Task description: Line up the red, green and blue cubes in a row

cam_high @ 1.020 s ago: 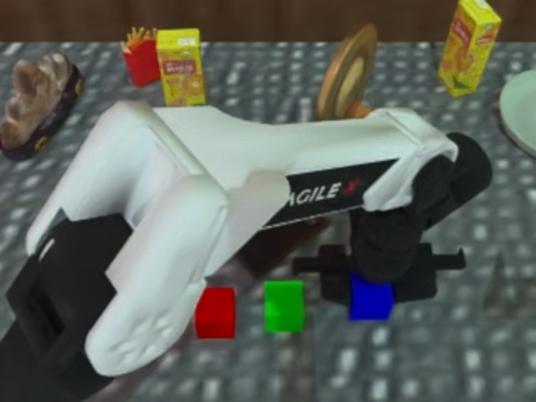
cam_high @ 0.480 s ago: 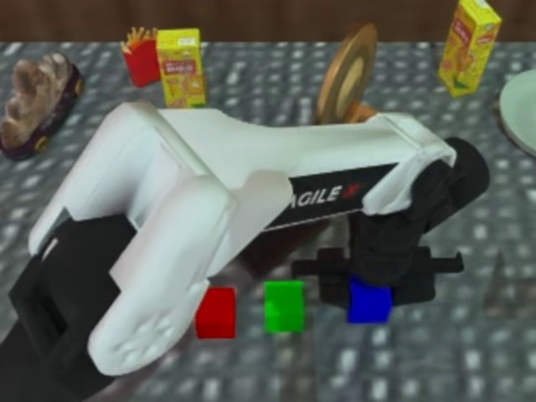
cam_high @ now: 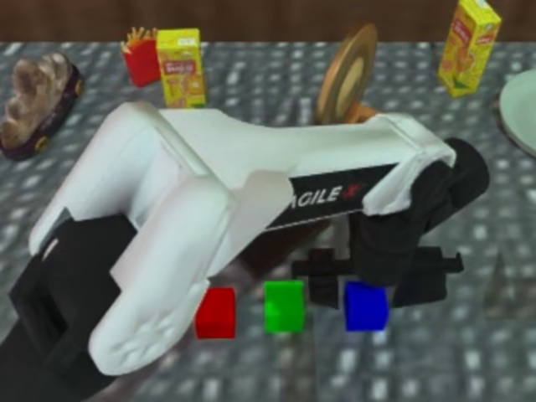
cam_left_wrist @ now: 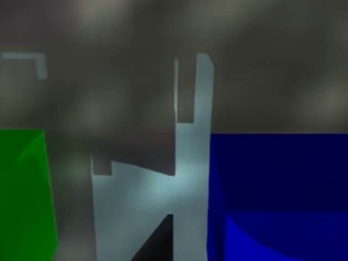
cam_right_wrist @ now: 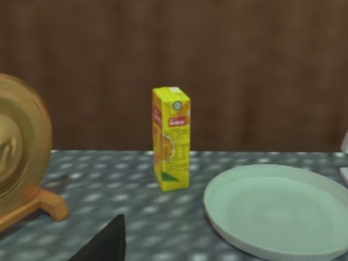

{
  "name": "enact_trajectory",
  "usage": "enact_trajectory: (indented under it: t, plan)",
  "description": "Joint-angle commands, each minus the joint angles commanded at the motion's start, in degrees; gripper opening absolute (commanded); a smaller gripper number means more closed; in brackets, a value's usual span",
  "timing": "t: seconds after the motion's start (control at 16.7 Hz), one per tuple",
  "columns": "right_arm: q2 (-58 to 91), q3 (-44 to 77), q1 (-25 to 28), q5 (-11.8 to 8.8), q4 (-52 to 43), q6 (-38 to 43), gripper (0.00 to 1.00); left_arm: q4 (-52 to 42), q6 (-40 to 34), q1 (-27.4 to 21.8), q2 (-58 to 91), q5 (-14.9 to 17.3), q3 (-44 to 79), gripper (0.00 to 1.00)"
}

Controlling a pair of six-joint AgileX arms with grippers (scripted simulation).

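Hovering: left gripper (cam_high: 366, 272) hung over the blue cube (cam_high: 366, 306), fingers spread apart, gripping nothing.
Row: red cube (cam_high: 215, 312), green cube (cam_high: 284, 306) and blue cube sat in line on the table (cam_high: 469, 352).
Right arm: out of the top view.

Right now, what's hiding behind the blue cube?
Behind the blue cube sits the left gripper, its black fingers spread wider than the cube. The big white arm above covers much of the table farther back, so whatever lies under it can't be seen.
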Motion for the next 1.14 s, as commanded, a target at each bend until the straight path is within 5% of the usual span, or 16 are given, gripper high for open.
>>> enact_trajectory:
  t: [0.6, 1.14]
  plan:
    - [0.00, 0.00, 0.00, 0.00, 0.00, 0.00, 1.00, -0.21, 0.00, -0.06, -0.04, 0.02, 0.20, 1.00]
    - [0.00, 0.00, 0.00, 0.00, 0.00, 0.00, 1.00, -13.75, -0.34, 0.80, -3.03, -0.04, 10.73, 1.00]
